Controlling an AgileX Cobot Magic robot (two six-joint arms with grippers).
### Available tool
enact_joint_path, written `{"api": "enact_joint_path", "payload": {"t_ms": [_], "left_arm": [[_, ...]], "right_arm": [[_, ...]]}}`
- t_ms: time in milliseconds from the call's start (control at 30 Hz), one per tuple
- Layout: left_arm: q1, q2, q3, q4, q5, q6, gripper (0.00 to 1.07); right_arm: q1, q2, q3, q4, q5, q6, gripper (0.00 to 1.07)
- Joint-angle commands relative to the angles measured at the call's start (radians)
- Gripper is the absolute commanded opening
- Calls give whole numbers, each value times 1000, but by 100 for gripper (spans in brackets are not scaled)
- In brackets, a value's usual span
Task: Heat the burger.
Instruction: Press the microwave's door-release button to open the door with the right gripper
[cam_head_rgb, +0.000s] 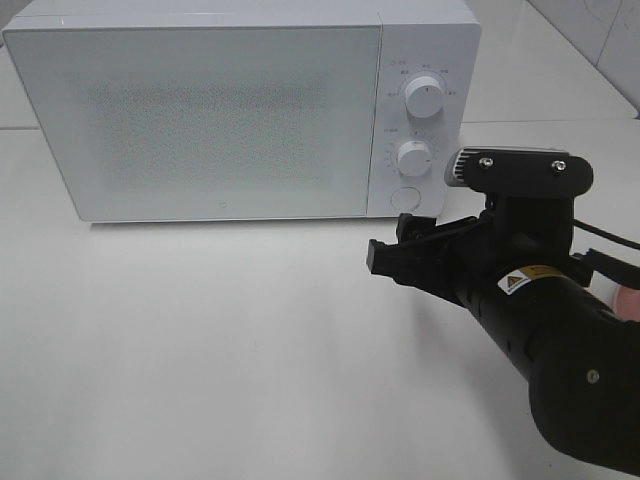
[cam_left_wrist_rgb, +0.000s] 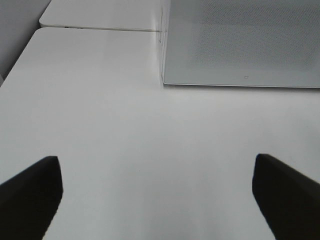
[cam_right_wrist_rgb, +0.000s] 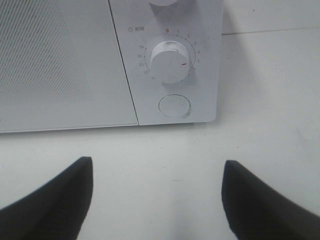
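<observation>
- Burger: out of sight in all three views, so its place relative to either set of jaws could not be told.
- Right gripper (cam_head_rgb: 397, 245) (cam_right_wrist_rgb: 157, 165) — jaws stood wide with nothing between them, facing the lower dial (cam_right_wrist_rgb: 170, 61) and round button (cam_right_wrist_rgb: 174, 106).
- Left gripper (cam_left_wrist_rgb: 156, 159) — jaws wide, nothing held, above the tabletop (cam_left_wrist_rgb: 125, 130).
- Microwave (cam_head_rgb: 200, 120): white, with its door (cam_head_rgb: 200, 100) shut.

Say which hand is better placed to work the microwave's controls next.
Likely right: the right hand, open, faces the lower knob and round button; the left hand points at the opposite corner of the microwave, away from them.
</observation>
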Motion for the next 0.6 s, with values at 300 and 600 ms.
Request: {"api": "enact_joint_path", "payload": {"t_ms": [300, 600], "left_arm": [[-4, -20, 0, -6, -8, -4, 98], [-4, -20, 0, -6, -8, -4, 98]], "right_arm": [[3, -2, -9, 2, 0, 624, 45], [3, -2, -9, -10, 3, 1172, 23]]}}
